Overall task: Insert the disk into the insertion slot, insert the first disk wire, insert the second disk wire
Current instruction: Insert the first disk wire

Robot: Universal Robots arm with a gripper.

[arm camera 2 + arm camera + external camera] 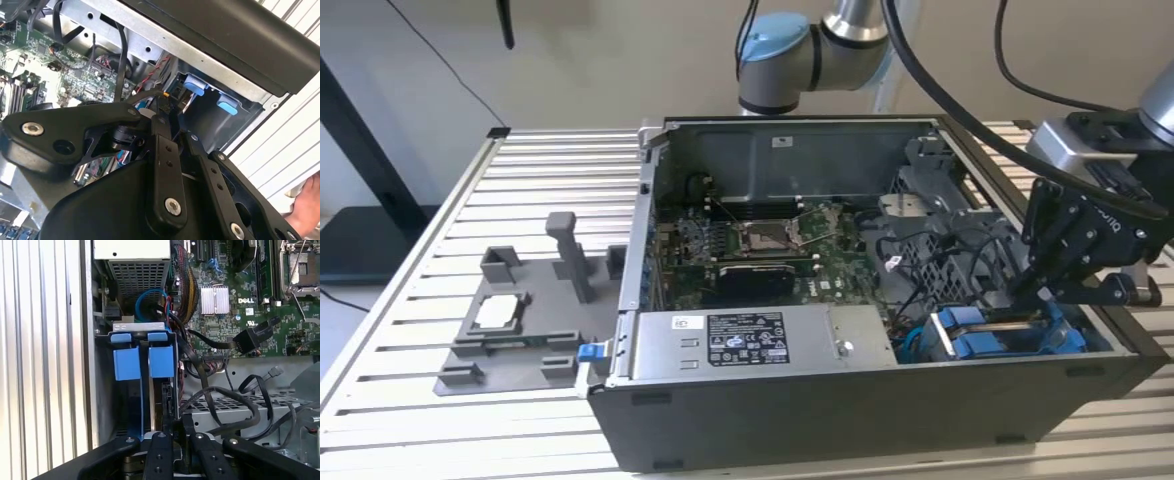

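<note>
- The open computer case (881, 400) lies on the slatted bench (547, 170) and takes up the half toward the exterior view's right. Its front wall is close to the bench's near edge.
- The insertion slot (994, 342) is in the case corner nearest the bench's near edge, on the exterior view's right. It is a grey metal bay with bright blue fittings (126, 363).
- The disk (167, 390) stands edge-on inside that slot. It shows as a dark slab beside a blue rail, with two blue tabs at its far end.
- The gripper (1038, 298) reaches down into the case directly above the slot. In both wrist views its fingers (159, 450) are drawn narrow.
- The gripper tips (172, 427) are at the near edge of the disk. I cannot tell whether they pinch it or only touch it.
- Loose black cables (225, 400) curl over the perforated metal just beside the slot.
- The grey power-supply box (747, 340) lies along the case's front wall. The motherboard (767, 240) is behind it.
- A grey fixture (520, 320) lies near the bench's edge at the exterior view's left, well apart from the gripper.
- A person's hand (306, 212) shows over the bench slats outside the case.
</note>
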